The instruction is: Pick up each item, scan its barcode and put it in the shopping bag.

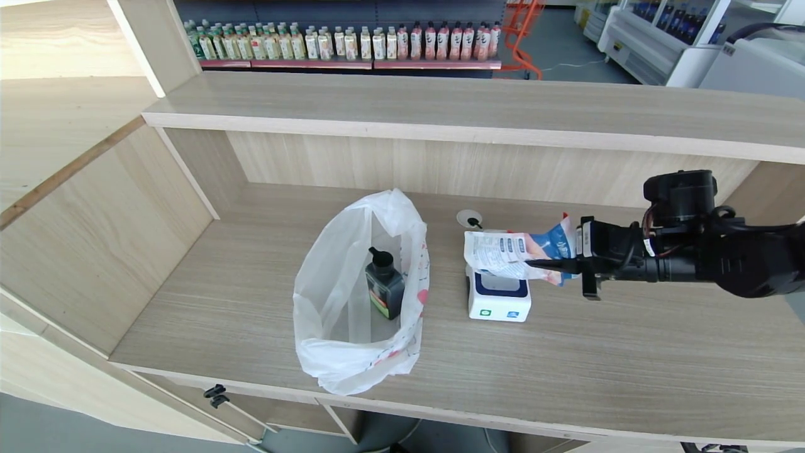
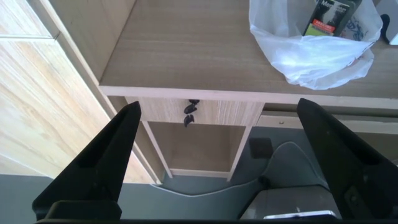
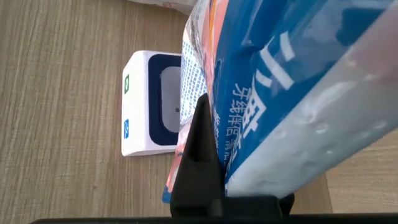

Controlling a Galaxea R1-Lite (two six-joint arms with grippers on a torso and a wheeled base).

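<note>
My right gripper (image 1: 563, 261) is shut on a blue and white plastic packet (image 1: 512, 253), held flat just above the white barcode scanner (image 1: 499, 297) on the counter. From the right wrist, the packet (image 3: 280, 93) looms close over the scanner (image 3: 149, 106), with one black finger (image 3: 202, 155) pressed on it. To the left, the open white shopping bag (image 1: 358, 296) holds a dark pump bottle (image 1: 383, 286). My left gripper (image 2: 217, 162) is open, in front of and above the counter's front edge, with the bag (image 2: 317, 43) and bottle (image 2: 333, 17) beyond it.
A raised wooden ledge (image 1: 478, 107) backs the counter (image 1: 629, 365), and a wooden side wall (image 1: 94, 239) closes its left. A round cable port (image 1: 470, 219) sits behind the scanner. Black cabinet handles (image 2: 190, 113) hang under the counter front.
</note>
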